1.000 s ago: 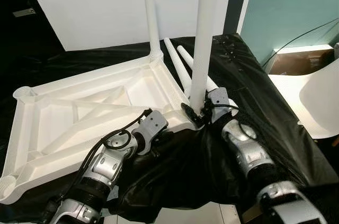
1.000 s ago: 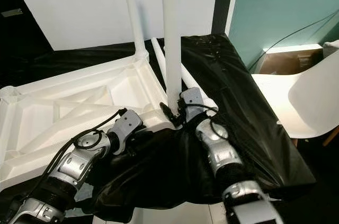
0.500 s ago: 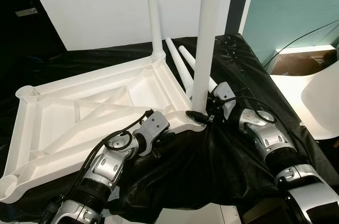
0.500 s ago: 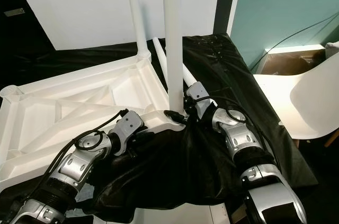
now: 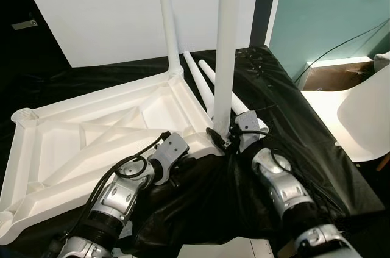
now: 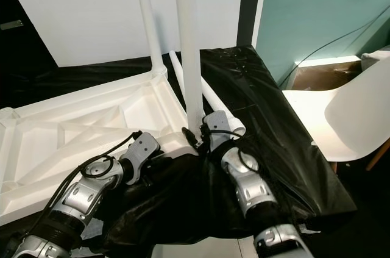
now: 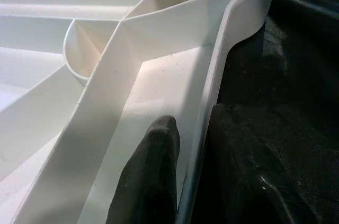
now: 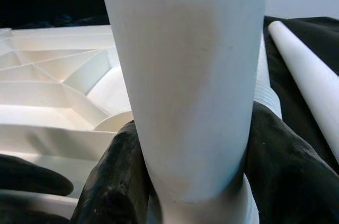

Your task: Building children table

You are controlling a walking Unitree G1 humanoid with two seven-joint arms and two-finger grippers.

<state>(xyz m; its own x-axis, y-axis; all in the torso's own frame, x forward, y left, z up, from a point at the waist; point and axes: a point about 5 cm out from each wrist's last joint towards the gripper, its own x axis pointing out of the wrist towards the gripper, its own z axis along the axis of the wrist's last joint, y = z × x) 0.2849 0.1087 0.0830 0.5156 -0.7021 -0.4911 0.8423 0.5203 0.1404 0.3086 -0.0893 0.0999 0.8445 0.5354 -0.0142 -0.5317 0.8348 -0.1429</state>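
— Two legs stand upright in the upturned white tabletop [image 5: 91, 142]: a far leg [image 5: 167, 20] at its back corner and a near leg [image 5: 224, 50] at its corner nearest the robot. Where is the right gripper [image 5: 226, 142]?

— At the foot of the near leg. In the right wrist view its black fingers [image 8: 114, 181] press that leg from both sides, just above the socket.

— Changed since half a second ago?

— Yes. The right forearm then angled in from out to the side of the tabletop; now it runs straight up to that corner, much as it did a second ago. The grip on the leg looks the same.

— And the left gripper [image 7: 188, 181]?

— It pinches the tabletop's near rim beside that same corner, one finger [image 7: 151, 176] inside the rim, the other probably outside against the black cloth [image 5: 286, 118], though that side is dark. It has not shifted.

— Anything else?

— Two loose legs [image 5: 204, 78] lie on the cloth behind the near corner; a white chair [image 6: 359, 111] stands right beside the cloth's right edge.
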